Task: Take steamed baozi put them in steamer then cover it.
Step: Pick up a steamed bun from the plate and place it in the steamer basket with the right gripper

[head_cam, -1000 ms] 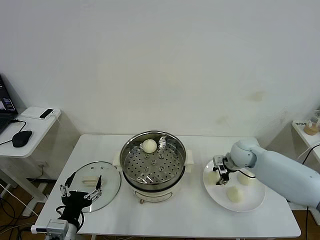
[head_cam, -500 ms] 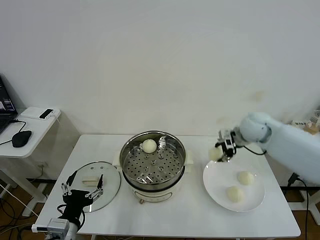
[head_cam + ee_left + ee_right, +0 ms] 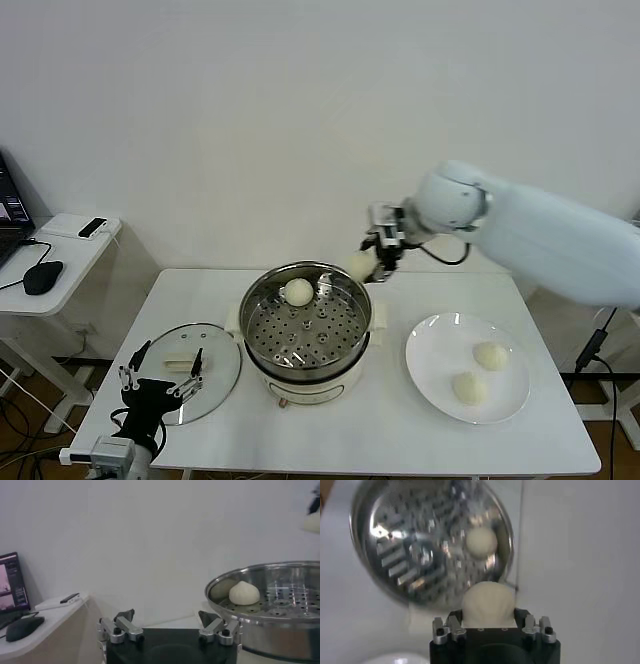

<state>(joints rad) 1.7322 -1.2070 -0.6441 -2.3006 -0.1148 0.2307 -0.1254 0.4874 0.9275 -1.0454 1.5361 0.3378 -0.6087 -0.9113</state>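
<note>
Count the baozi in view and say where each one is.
4: one baozi in the steamer, one in the right gripper above its rim, two on the plate.
</note>
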